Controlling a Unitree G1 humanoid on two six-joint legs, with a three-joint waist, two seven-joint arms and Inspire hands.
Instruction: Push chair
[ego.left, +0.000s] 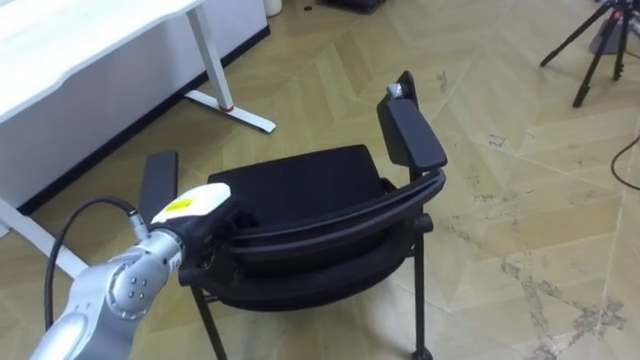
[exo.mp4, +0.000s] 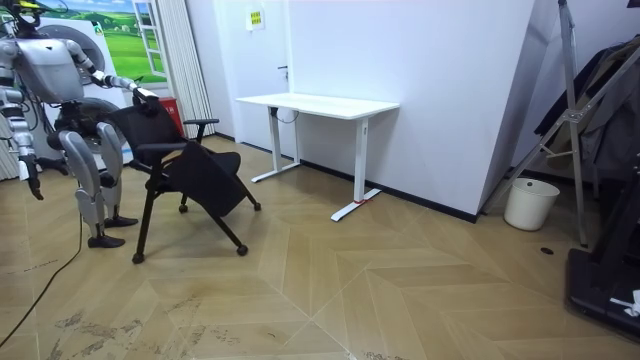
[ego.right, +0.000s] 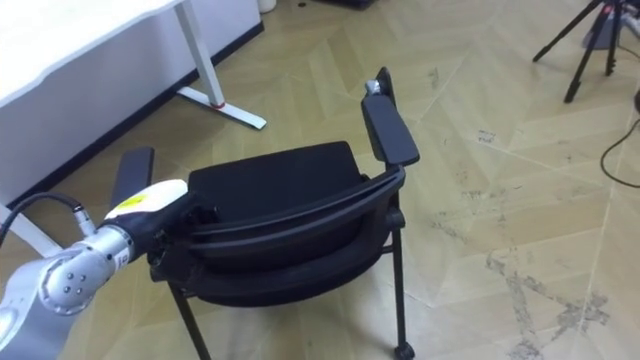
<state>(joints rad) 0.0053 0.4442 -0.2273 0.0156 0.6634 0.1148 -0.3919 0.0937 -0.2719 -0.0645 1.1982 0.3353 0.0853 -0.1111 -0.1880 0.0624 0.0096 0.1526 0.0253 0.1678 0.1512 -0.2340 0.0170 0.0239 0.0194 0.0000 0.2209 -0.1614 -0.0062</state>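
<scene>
A white desk (exo.mp4: 318, 103) stood centre-frame against a white wall (exo.mp4: 450, 70); a pale bin (exo.mp4: 530, 203) sat at right on parquet floor (exo.mp4: 400, 290).

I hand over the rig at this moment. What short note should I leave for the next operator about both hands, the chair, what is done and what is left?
Left hand: closing on the left end of the backrest of the black chair.
Right hand: hanging at the robot's side, off the chair.
Chair: on the floor directly before the robot, well apart from the white desk.
Done: the robot stands behind the chair with one hand on it.
Left: the push itself; how far it must go cannot be told from here.
</scene>
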